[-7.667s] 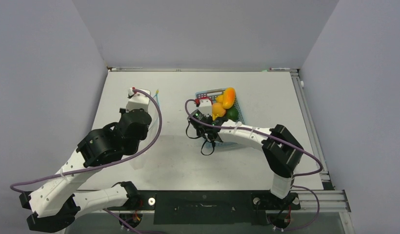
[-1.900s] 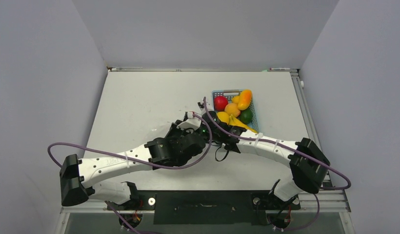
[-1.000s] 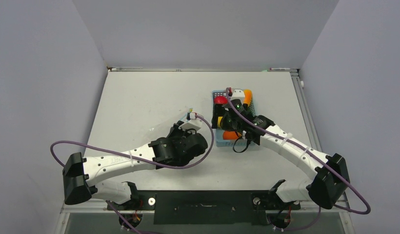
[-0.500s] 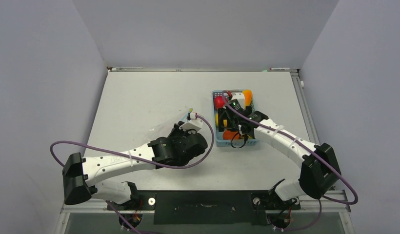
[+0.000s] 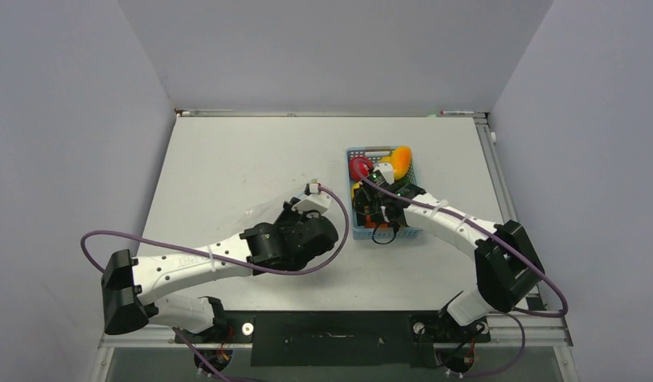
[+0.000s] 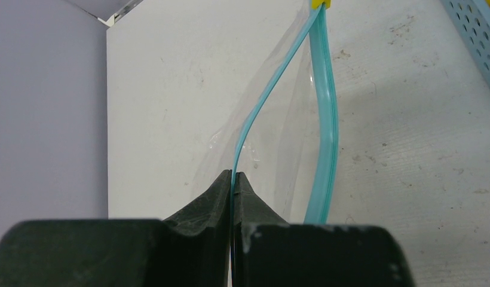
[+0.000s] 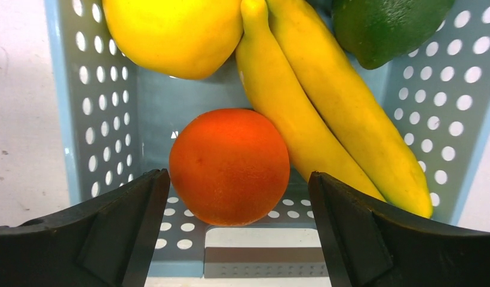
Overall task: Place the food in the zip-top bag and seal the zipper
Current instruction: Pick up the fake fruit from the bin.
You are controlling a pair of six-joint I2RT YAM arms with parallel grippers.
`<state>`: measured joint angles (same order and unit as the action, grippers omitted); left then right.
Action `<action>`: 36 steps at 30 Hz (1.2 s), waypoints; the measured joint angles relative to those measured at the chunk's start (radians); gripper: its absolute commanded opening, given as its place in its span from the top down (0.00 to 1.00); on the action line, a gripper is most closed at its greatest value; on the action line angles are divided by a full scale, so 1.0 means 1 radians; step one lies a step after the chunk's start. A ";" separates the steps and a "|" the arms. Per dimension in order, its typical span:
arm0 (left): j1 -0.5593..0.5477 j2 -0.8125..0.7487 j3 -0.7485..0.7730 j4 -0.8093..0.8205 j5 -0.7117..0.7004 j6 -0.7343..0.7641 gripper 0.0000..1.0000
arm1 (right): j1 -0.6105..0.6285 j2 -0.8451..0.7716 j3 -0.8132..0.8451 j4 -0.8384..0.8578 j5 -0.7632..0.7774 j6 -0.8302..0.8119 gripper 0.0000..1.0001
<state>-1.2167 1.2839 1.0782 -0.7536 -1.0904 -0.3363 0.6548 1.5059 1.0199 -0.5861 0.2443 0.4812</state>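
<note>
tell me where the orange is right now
In the right wrist view the orange sits at the near end of the blue basket, against the bananas on its right, with the open right tool facing it.

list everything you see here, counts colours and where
zip-top bag: 1, clear, on the table left of the basket
zipper: 1, teal, bag mouth, parted
basket: 1, light blue, table's right half
orange: 1, orange, basket's near end
bananas: 2, yellow, beside the orange
round yellow fruit: 1, yellow, basket
green fruit: 1, dark green, basket
red fruit: 1, red, basket's far end
yellow-orange fruit: 1, basket's far end
table: 1, white
left gripper: 1, black, shut on the zipper
right gripper: 1, black, open, astride the orange
</note>
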 measured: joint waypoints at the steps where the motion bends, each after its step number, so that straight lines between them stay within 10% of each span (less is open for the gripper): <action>1: 0.000 0.000 0.000 -0.002 0.000 -0.001 1.00 | 0.000 0.008 -0.002 0.001 -0.002 0.000 0.09; 6: 0.000 -0.004 0.000 -0.006 0.003 -0.001 1.00 | 0.000 0.047 -0.016 0.008 -0.016 0.000 0.00; 21: 0.000 -0.008 0.000 -0.006 0.003 -0.002 1.00 | 0.000 0.048 -0.013 -0.004 -0.004 -0.005 0.53; 36: 0.000 -0.008 0.000 -0.006 0.004 -0.002 1.00 | 0.000 -0.095 0.057 -0.029 0.015 0.003 0.59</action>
<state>-1.2167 1.2755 1.0782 -0.7597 -1.0866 -0.3382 0.6548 1.4105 1.0771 -0.6151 0.2592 0.4839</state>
